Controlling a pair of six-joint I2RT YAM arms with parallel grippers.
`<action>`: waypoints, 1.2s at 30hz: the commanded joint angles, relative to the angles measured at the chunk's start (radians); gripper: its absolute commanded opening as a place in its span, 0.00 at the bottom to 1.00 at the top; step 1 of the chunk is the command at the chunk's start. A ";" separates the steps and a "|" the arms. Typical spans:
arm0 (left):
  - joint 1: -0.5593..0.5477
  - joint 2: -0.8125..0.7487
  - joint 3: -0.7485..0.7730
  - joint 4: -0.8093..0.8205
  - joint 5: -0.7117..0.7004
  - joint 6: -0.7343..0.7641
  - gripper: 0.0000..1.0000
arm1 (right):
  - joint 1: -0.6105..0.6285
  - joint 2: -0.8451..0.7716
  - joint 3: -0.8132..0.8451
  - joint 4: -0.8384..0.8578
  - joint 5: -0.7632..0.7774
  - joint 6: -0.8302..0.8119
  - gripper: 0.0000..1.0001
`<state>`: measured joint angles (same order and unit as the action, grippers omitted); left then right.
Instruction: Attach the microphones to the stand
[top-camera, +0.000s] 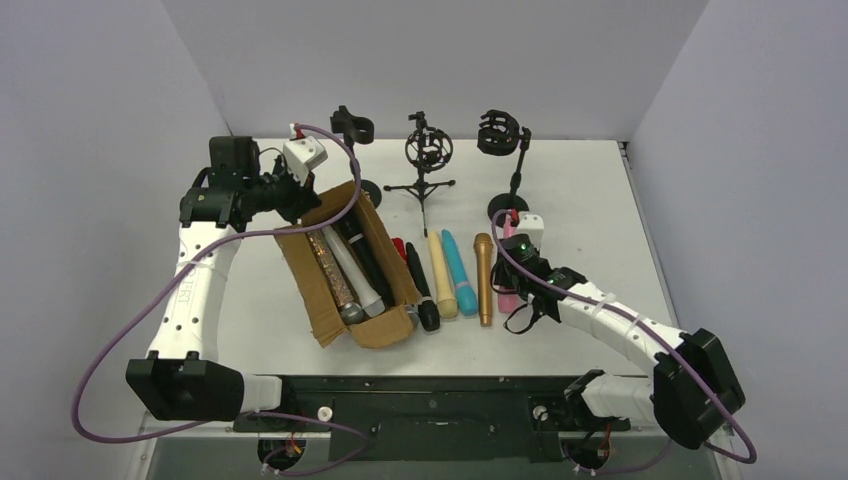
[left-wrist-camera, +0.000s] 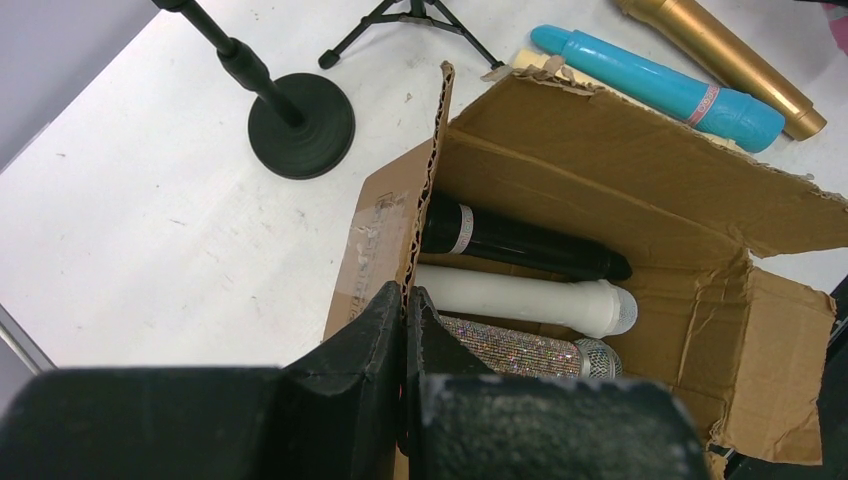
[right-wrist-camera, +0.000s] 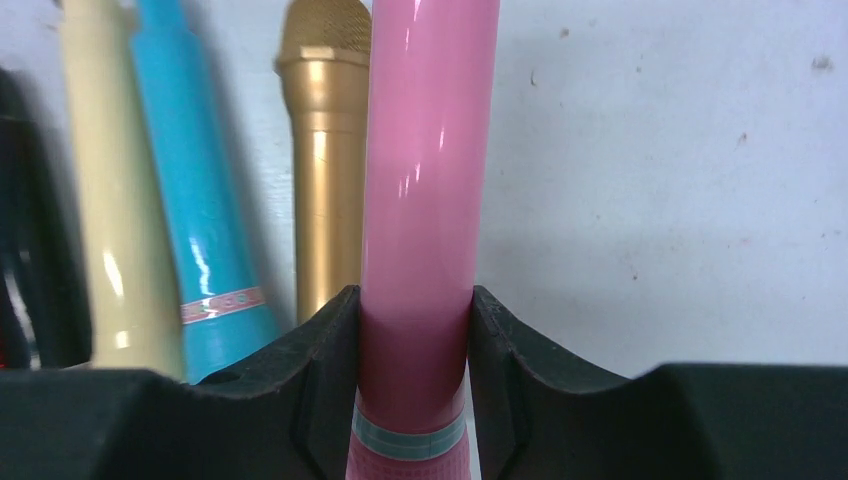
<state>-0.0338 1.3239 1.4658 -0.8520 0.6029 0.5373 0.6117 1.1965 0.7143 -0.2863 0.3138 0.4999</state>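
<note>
My right gripper (top-camera: 515, 262) (right-wrist-camera: 415, 340) is shut on the pink microphone (right-wrist-camera: 430, 180) (top-camera: 508, 298), just right of the gold one (top-camera: 484, 278) (right-wrist-camera: 325, 150). Left of the gold one, teal (top-camera: 460, 272), cream (top-camera: 441, 275), black (top-camera: 422, 290) and red (top-camera: 399, 247) microphones lie in a row on the table. My left gripper (top-camera: 305, 205) (left-wrist-camera: 408, 300) is shut on the edge of a cardboard box (left-wrist-camera: 600, 160). Inside the box lie a black (left-wrist-camera: 520, 243), a white (left-wrist-camera: 520, 298) and a glittery silver (left-wrist-camera: 510, 347) microphone. One stand (top-camera: 499, 133) rises at the back right, above my right gripper.
A clip stand (top-camera: 352, 125) with a round base (left-wrist-camera: 300, 125) is behind the box. A small tripod with a shock mount (top-camera: 428, 150) stands at the back centre. Grey walls close in the table on three sides.
</note>
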 joint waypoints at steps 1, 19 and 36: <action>-0.005 -0.032 0.001 0.029 0.026 0.005 0.00 | -0.023 0.056 -0.040 0.097 0.034 0.046 0.00; -0.006 -0.026 0.008 0.035 0.030 -0.005 0.00 | -0.048 0.166 -0.042 0.138 -0.017 0.070 0.59; -0.006 -0.025 0.020 0.050 0.046 -0.033 0.00 | 0.494 0.031 0.472 0.001 0.166 -0.066 0.54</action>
<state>-0.0338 1.3239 1.4628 -0.8486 0.6067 0.5270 1.0229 1.1454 1.0782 -0.2859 0.4770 0.4999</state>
